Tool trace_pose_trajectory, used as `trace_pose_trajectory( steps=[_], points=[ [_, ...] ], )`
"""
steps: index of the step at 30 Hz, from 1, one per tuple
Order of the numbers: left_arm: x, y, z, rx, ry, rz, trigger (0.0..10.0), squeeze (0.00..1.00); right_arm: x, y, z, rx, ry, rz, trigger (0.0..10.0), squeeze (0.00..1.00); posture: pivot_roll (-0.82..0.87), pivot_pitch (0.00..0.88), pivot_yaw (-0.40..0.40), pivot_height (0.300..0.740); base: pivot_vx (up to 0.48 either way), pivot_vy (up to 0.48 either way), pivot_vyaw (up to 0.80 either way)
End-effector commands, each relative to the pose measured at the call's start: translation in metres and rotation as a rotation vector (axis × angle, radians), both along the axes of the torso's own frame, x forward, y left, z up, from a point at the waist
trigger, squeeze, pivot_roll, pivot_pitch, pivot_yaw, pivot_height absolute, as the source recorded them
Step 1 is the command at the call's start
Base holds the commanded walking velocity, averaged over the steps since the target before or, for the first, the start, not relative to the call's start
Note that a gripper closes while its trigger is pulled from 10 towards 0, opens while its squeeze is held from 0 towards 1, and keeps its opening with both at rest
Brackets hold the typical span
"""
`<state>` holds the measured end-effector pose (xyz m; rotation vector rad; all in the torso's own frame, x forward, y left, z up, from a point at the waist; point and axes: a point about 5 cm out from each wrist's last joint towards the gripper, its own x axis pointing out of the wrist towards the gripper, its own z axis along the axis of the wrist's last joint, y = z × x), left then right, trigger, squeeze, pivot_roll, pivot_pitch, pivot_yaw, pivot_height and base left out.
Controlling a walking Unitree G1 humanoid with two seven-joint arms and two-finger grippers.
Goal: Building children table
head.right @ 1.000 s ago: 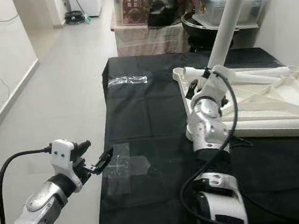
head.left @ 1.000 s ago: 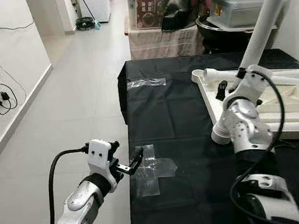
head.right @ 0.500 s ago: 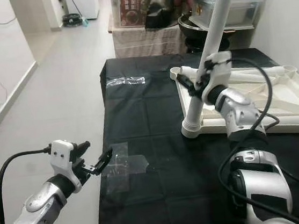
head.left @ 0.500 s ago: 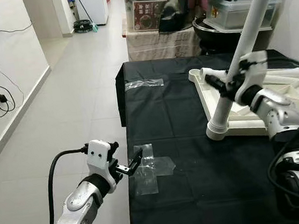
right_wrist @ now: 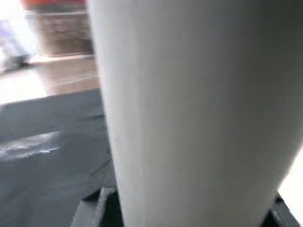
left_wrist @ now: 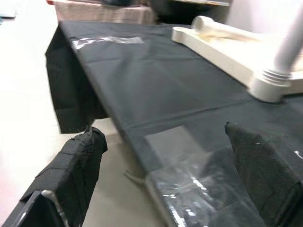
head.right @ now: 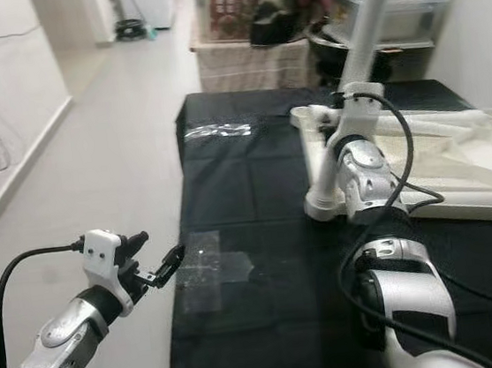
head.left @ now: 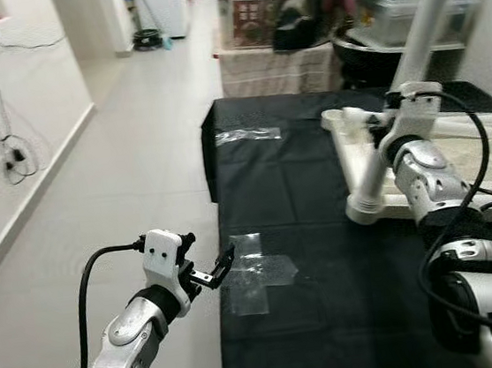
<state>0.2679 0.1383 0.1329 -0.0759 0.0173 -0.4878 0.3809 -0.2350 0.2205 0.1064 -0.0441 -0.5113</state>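
Note:
A long white table leg (head.left: 421, 29) stands tilted, its ribbed foot (head.left: 364, 210) set in the socket at the near corner of the upturned white table top (head.right: 485, 201). My right gripper (head.left: 396, 122) is shut on the leg low down; in the right wrist view the leg (right_wrist: 189, 109) sits close against the camera. Another white leg (left_wrist: 222, 30) lies on the table top. My left gripper (head.left: 221, 265) hovers open at the cloth's left edge, beside a patch of clear tape (head.left: 261, 273), with nothing between its fingers (left_wrist: 71, 175).
The black-draped table (head.left: 333, 325) runs ahead, with a second tape strip (head.left: 249, 135) near its far left corner. Storage boxes and pots (head.left: 386, 8) stand behind it. Grey floor (head.left: 137, 161) and a white wall with hanging cables (head.left: 12, 157) lie to the left.
My right arm has swung from in front of the leg out to the right and back in, keeping hold while the leg's foot stays in the table top's corner. The left arm is still; the camera shifted.

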Motion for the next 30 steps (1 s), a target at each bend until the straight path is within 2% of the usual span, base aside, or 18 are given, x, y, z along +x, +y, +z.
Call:
trace_pose_trajectory(
  steps=[1,3,4,5,6,9,10,15,16,18,19,20,21,22,23,25,28,30],
  points=[
    [0.000,-0.004,-0.004,0.002,0.017,-0.012,10.0,0.00,-0.006,-0.005,-0.006,0.035,0.029,-0.076,0.0,0.00,0.08,0.000,-0.061,0.740,0.000,0.000,0.00],
    [0.000,-0.007,-0.004,-0.007,0.019,-0.019,10.0,0.00,-0.012,0.017,-0.016,0.116,0.041,-0.105,0.0,0.00,0.07,0.000,-0.055,0.740,0.000,0.000,0.00],
    [0.000,-0.009,-0.004,-0.009,0.021,-0.025,10.0,0.00,-0.007,0.027,-0.017,0.133,0.068,-0.079,0.0,0.00,0.06,0.000,-0.054,0.740,0.000,0.000,0.00],
    [0.000,-0.009,-0.004,-0.009,0.021,-0.025,10.0,0.00,-0.007,0.027,-0.017,0.133,0.068,-0.079,0.0,0.00,0.06,0.000,-0.054,0.740,0.000,0.000,0.00],
    [0.001,-0.010,-0.004,-0.010,0.021,-0.029,10.0,0.00,-0.001,0.035,-0.017,0.158,0.073,-0.022,10.0,0.00,0.06,0.000,-0.055,0.740,0.000,0.000,0.00],
    [0.001,-0.011,-0.004,-0.009,0.021,-0.033,10.0,0.00,0.003,0.039,-0.013,0.151,0.080,0.012,10.0,0.00,0.06,0.000,-0.059,0.740,0.000,0.000,0.00],
    [0.002,-0.010,-0.004,-0.009,0.020,-0.030,10.0,0.00,0.002,0.031,-0.008,0.145,0.049,-0.006,10.0,1.00,0.06,0.000,-0.067,0.740,0.000,0.000,0.00],
    [0.002,-0.010,-0.005,-0.016,0.019,-0.020,10.0,0.00,0.002,0.013,0.013,0.105,-0.026,0.064,10.0,1.00,0.05,0.000,-0.072,0.740,0.000,0.000,0.00],
    [0.001,-0.011,-0.005,-0.018,0.020,-0.020,10.0,0.00,0.005,0.010,0.018,0.078,-0.022,0.126,10.0,0.50,0.05,0.000,-0.073,0.740,0.000,0.000,0.00],
    [0.000,-0.011,-0.006,-0.019,0.021,-0.020,10.0,0.00,0.006,0.009,0.021,0.063,-0.014,0.162,10.0,0.50,0.05,0.000,-0.073,0.740,0.000,0.000,0.00],
    [0.000,-0.012,-0.006,-0.021,0.022,-0.021,10.0,0.00,0.010,0.008,0.023,0.097,-0.014,0.255,10.0,0.00,0.05,0.000,-0.074,0.740,0.000,0.000,0.00],
    [0.000,-0.012,-0.006,-0.021,0.022,-0.021,10.0,0.00,0.010,0.008,0.023,0.097,-0.014,0.255,10.0,0.00,0.05,0.000,-0.074,0.740,0.000,0.000,0.00],
    [0.000,-0.012,-0.006,-0.022,0.023,-0.021,10.0,0.00,0.014,0.009,0.020,0.113,-0.021,0.458,10.0,0.00,0.05,0.000,-0.072,0.740,0.000,0.000,0.00],
    [0.000,-0.012,-0.006,-0.022,0.023,-0.021,10.0,0.00,0.014,0.009,0.020,0.113,-0.021,0.458,10.0,0.00,0.05,0.000,-0.072,0.740,0.000,0.000,0.00],
    [0.001,-0.011,-0.006,-0.020,0.022,-0.022,10.0,0.00,0.012,0.002,0.007,0.090,0.003,0.777,10.0,0.00,0.05,0.000,-0.079,0.740,0.000,0.000,0.00],
    [0.001,-0.011,-0.006,-0.020,0.022,-0.022,10.0,0.00,0.012,0.002,0.007,0.090,0.003,0.777,10.0,0.00,0.05,0.000,-0.079,0.740,0.000,0.000,0.00],
    [0.003,-0.010,-0.005,-0.019,0.017,-0.018,10.0,0.00,0.005,-0.003,-0.006,0.039,0.072,0.943,10.0,0.00,0.05,0.000,-0.079,0.740,0.000,0.000,0.00],
    [0.003,-0.010,-0.005,-0.019,0.016,-0.017,10.0,0.00,0.005,-0.003,-0.007,0.032,0.080,0.968,10.0,0.00,0.05,0.000,-0.079,0.740,0.000,0.000,0.00]
  ],
)
